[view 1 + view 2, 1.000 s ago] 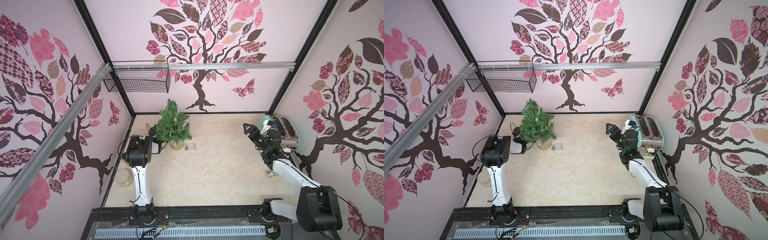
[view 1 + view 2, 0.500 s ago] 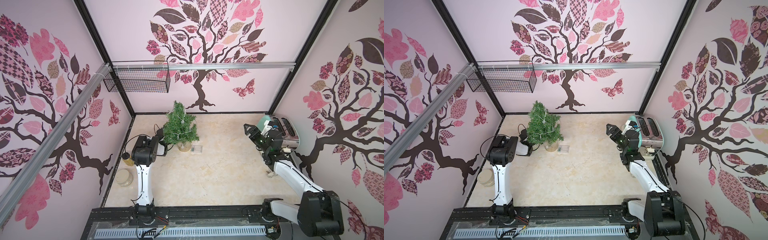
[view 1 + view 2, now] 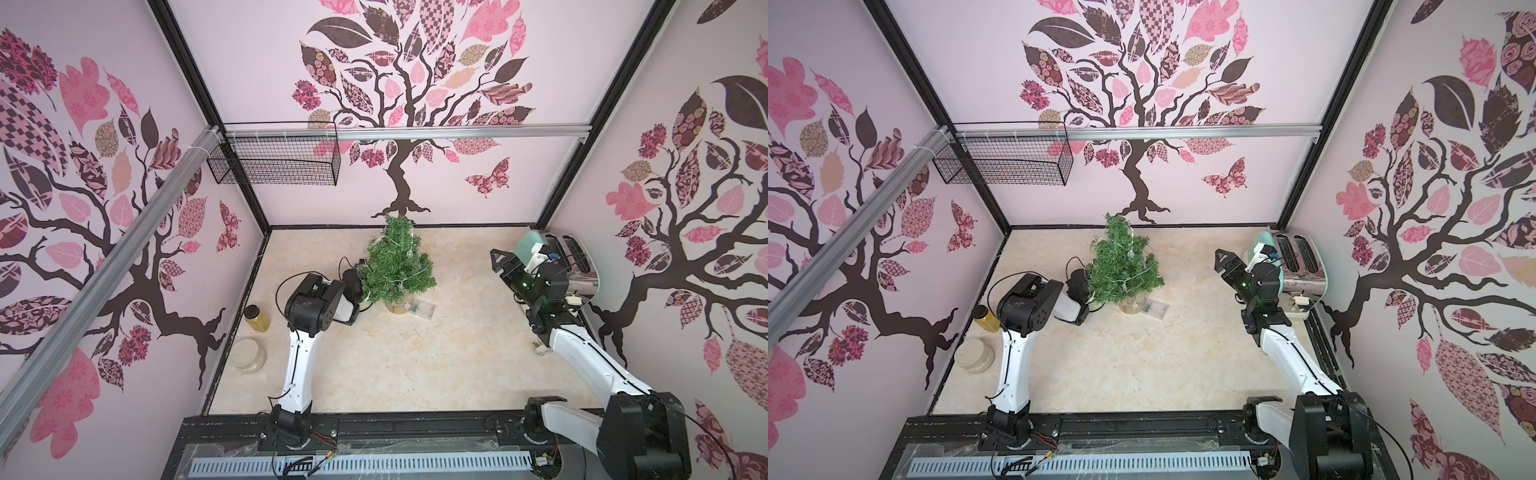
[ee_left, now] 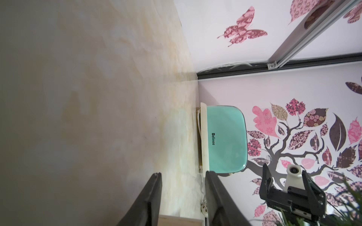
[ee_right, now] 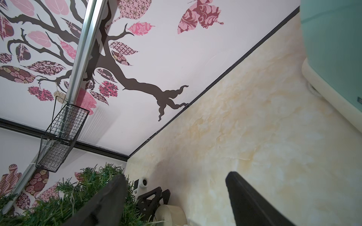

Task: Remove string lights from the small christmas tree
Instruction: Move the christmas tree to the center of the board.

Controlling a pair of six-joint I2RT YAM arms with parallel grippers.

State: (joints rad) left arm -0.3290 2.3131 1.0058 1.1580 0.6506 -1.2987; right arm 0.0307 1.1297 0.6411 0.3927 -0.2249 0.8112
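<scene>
First, by the left wall two jars sit on the counter [image 3: 415, 365]: an amber jar [image 3: 256, 318] and, nearer the front, a wider cream-lidded jar [image 3: 248, 355]. Next comes the left arm [image 3: 297, 357], its wrist reaching in low at the tree [image 3: 395, 270], which stands toward the back of the counter, about midway across. The left end effector [image 4: 184, 174] is narrowed part-way. In its wrist view a tan slab (the tree's round base, by its colour) fills the gap between the two fingers close to the palm. Whether the base rests on the counter I cannot tell. The string lights [image 3: 1131, 252] are on the tree, the thin pale wire looping through the green branches from near the tip down to the lowest ones, with small clear bulbs hanging off it. Their clear box [image 3: 424, 309] lies flat on the counter just beside the base. Well apart to the right, the right end effector [image 5: 175, 175] hangs in the air with its fingers spread wide, bare counter, some of the tree's branches and part of the left arm showing between them. It is near the mint-and-chrome toaster [image 3: 577, 266] by the right wall, and a white plug [image 3: 573, 298] lies just in front of that.
</scene>
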